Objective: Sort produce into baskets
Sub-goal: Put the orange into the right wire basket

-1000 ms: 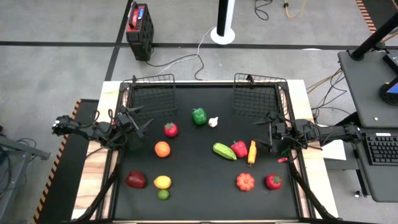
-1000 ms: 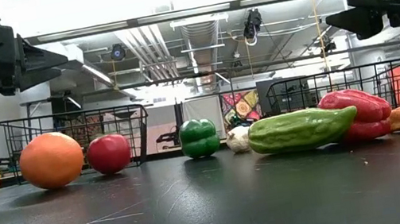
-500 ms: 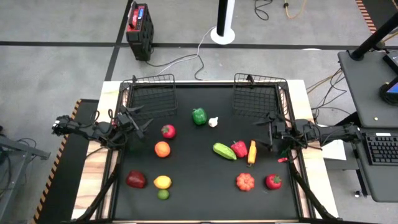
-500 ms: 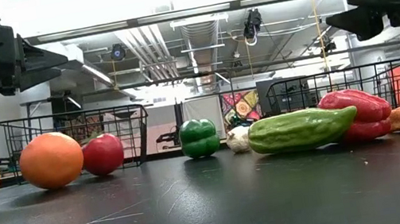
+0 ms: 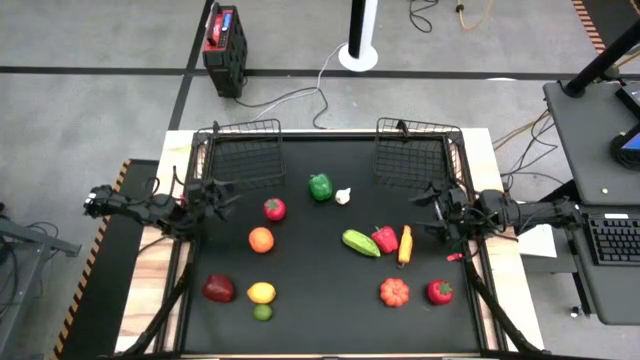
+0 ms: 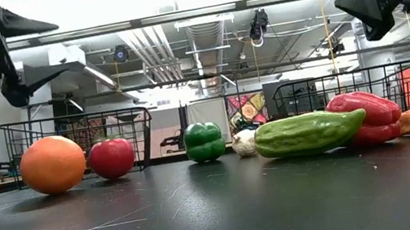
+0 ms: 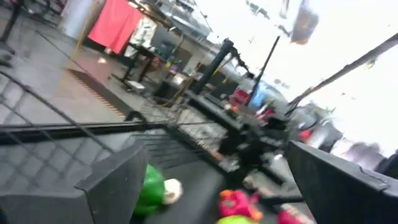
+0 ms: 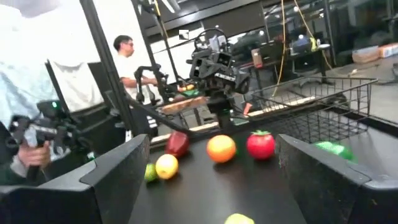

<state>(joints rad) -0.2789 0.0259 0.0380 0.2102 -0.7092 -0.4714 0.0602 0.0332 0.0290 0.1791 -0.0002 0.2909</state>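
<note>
Produce lies scattered over the black table mat point(image 5: 320, 310), none of it yet in either of the 2 dark wire-mesh rectangular baskets point(image 5: 240, 152) point(image 5: 413, 150), which stand at the far edge of the table, 1 toward the far left corner and 1 toward the far right corner, both holding nothing. That placement puts 1 basket within easy reach of each arm, so sorting looks not yet started.

Left gripper point(image 5: 212, 195) hovers above the left edge of the table, just in front of the left basket, fingers spread and gripping nothing. Nearest to it are a red tomato-like piece point(image 5: 274, 209) and a round orange fruit point(image 5: 261, 240), both resting on the mat apart from each other; in my judgement 1 of these is its likely first pick.

Right gripper point(image 5: 444, 208) hangs over the right edge of the table, in front of the right basket, fingers likewise parted and holding nothing. Close to it lie a long green vegetable point(image 5: 361, 243), a red pepper point(image 5: 385, 239) touching it, and an orange carrot-like piece point(image 5: 405, 245) just beside.

Green bell pepper point(image 5: 320, 187) and a small white piece point(image 5: 343, 196) sit between the baskets. Toward the near edge rest a dark red fruit point(image 5: 219, 289), a yellow lemon point(image 5: 261, 292), a small green lime point(image 5: 262, 312), an orange pumpkin-like piece point(image 5: 394, 292) and a red fruit point(image 5: 439, 292).
</note>
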